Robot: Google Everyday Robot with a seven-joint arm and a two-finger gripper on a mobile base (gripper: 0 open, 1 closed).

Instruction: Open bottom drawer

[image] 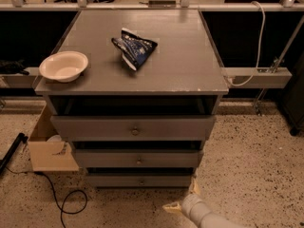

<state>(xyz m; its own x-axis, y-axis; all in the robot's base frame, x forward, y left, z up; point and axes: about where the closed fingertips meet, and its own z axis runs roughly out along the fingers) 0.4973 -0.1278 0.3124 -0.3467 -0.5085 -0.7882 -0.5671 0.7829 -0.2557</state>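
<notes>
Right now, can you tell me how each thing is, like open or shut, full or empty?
bottom drawer: shut.
middle drawer: shut.
top drawer: looks shut, dark gap above its front.
bowl: upright, empty.
snack bag: crumpled, lying on the cabinet top.
cardboard box: open, on the floor.
gripper: open, holding nothing, low by the bottom drawer's right corner.
</notes>
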